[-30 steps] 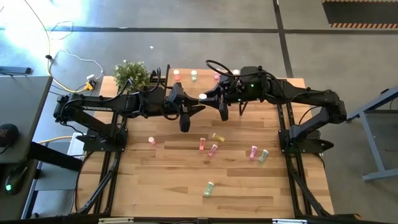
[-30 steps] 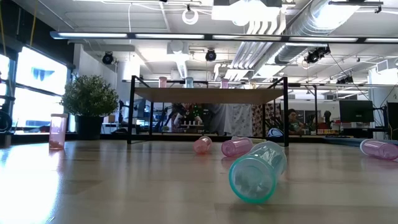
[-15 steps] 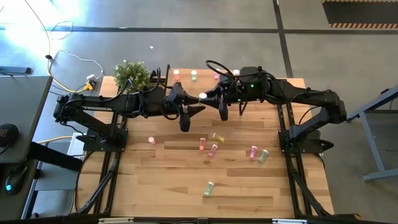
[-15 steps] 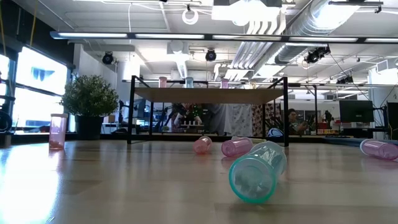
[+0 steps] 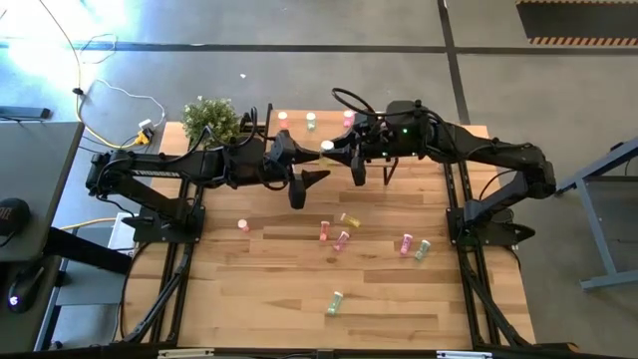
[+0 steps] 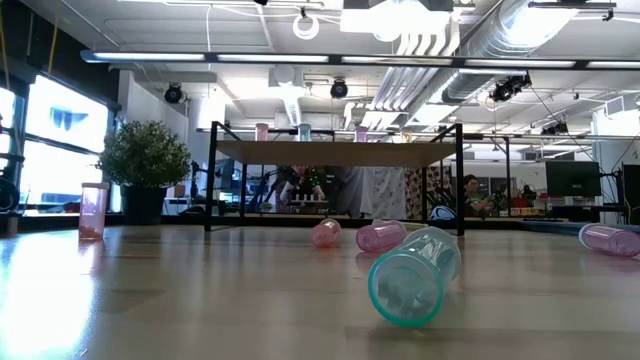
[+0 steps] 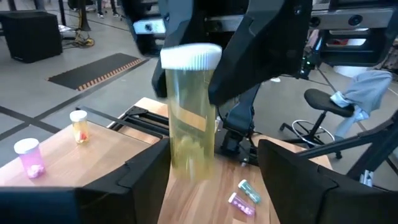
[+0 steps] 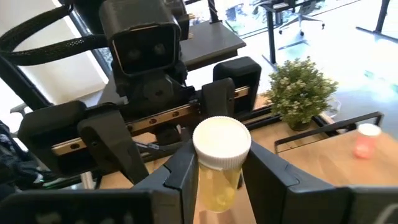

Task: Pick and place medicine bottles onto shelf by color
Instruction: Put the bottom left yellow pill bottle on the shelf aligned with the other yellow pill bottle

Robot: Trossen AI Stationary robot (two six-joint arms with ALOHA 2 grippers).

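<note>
Pink and green bottles (image 5: pixel 339 239) lie scattered on the desk (image 5: pixel 249 289); right pincer (image 5: pixel 343 152) clamps a yellow bottle (image 7: pixel 188 112) between the left pincer (image 5: pixel 311 172)'s spread fingers.

Yellow bottle (image 7: pixel 189 112) — base blurred — hidden in low view.

No legible text, label, brand, number or sign anywhere in these views.
</note>
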